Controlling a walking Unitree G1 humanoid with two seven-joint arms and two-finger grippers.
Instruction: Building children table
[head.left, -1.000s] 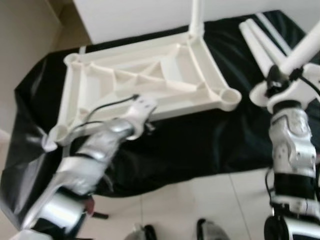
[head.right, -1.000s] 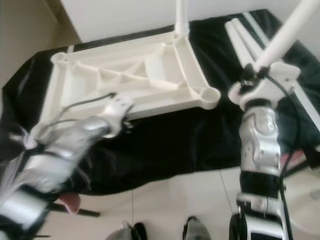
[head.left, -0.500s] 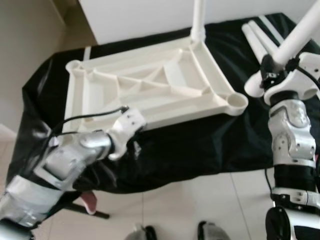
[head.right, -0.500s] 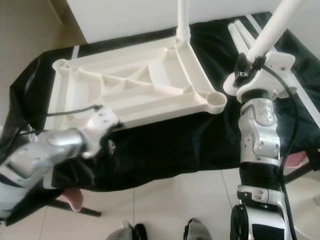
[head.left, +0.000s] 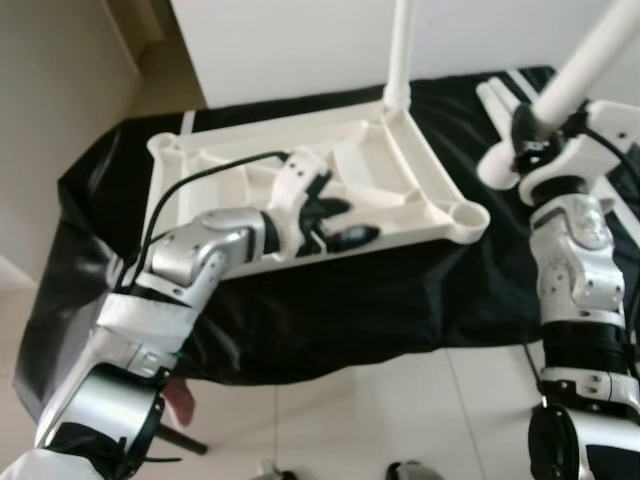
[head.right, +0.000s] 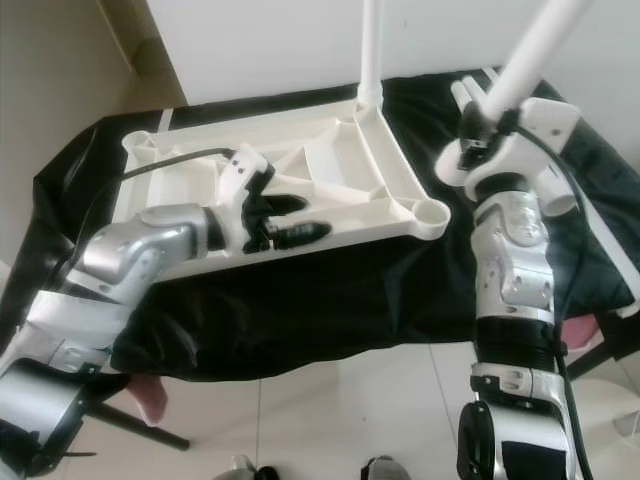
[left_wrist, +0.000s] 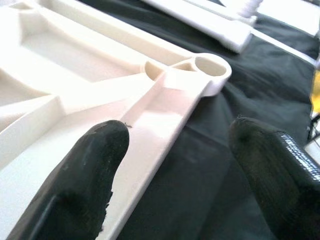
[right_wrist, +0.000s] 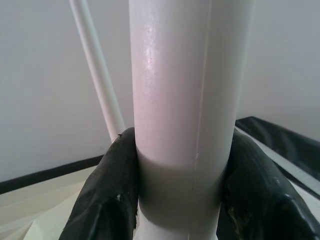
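Tabletop (head.left: 400, 165) upside down on black cloth (head.left: 400, 280), one leg already standing at far corner. R gripper (right_wrist: 175, 200) clamped on leg (head.left: 590, 62), near-vertical, empty socket (head.left: 468, 213) just left and below. L gripper (head.left: 345, 222) open, straddling near rim.

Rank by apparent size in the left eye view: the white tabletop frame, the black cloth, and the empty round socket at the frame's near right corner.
1. Black cloth, largest.
2. White tabletop frame.
3. Empty round socket, smallest.
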